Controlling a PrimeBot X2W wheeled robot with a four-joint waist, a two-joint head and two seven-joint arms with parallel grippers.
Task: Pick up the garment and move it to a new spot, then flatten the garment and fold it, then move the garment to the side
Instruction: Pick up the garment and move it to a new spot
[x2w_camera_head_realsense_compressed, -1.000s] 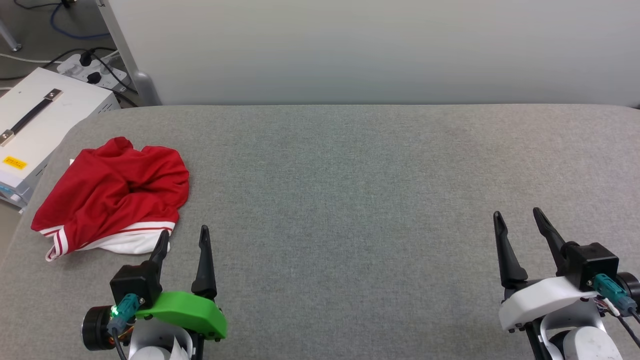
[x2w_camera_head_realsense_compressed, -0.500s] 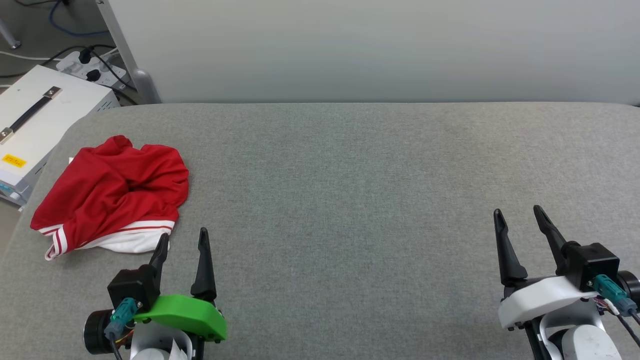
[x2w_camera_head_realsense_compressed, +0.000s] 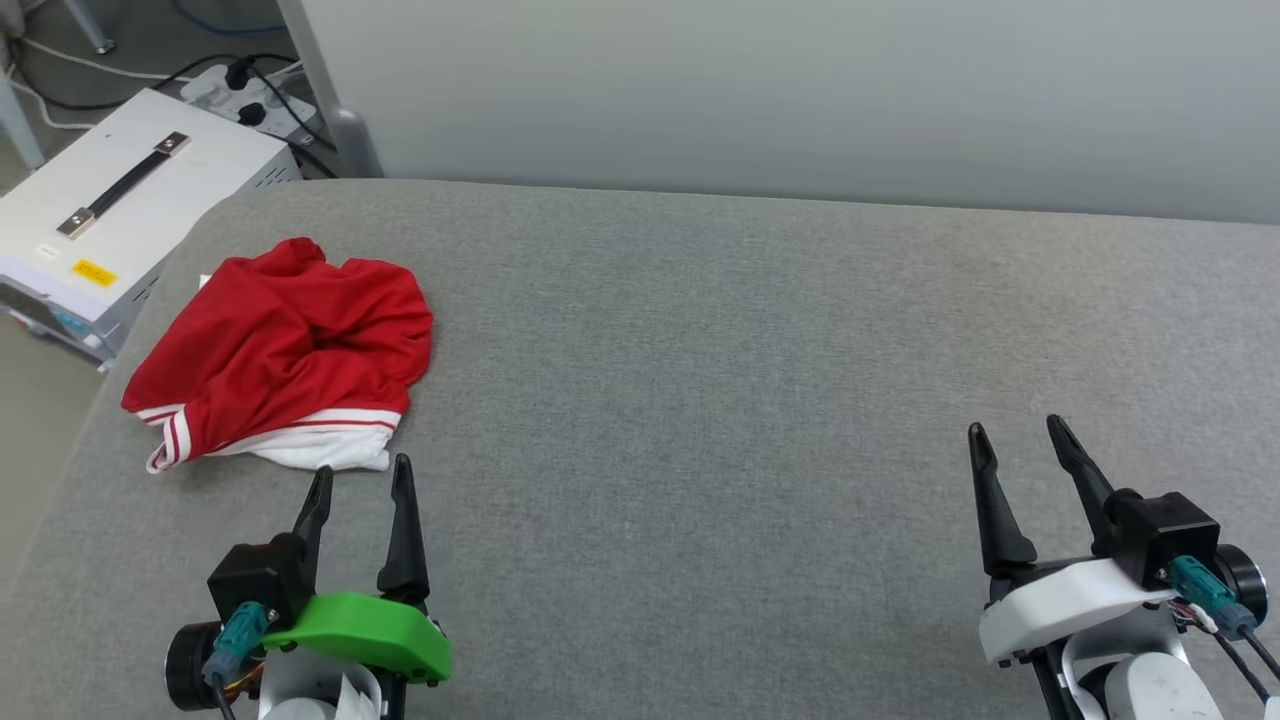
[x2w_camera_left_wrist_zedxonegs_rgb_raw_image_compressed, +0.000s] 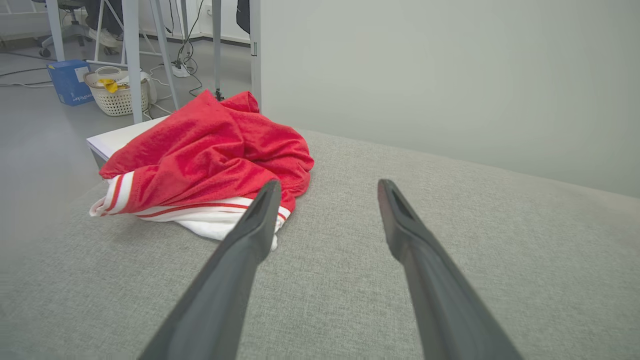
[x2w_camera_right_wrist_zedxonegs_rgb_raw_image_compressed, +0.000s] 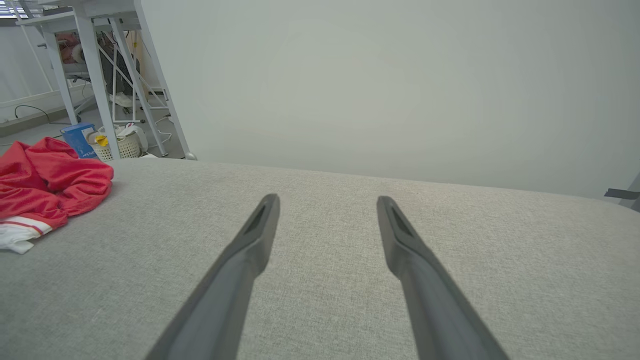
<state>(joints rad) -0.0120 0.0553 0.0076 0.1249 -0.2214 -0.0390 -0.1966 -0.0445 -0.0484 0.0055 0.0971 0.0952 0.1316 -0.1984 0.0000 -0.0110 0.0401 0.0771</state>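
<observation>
Red garment (x2w_camera_head_realsense_compressed: 290, 340) crumpled just beyond wide-open, empty left gripper (x2w_camera_head_realsense_compressed: 361, 466); right gripper (x2w_camera_head_realsense_compressed: 1014, 425) likewise, well apart

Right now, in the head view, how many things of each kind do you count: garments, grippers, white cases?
Garments: 1, the crumpled red garment.
Grippers: 2, the left gripper and the right gripper, both open and empty.
White cases: 1, the white case with a dark handle.
Total: 4.

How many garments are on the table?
1: the garment lies bunched at the left end of the table, ahead of the left hand; anything beneath it would be hidden.
</observation>
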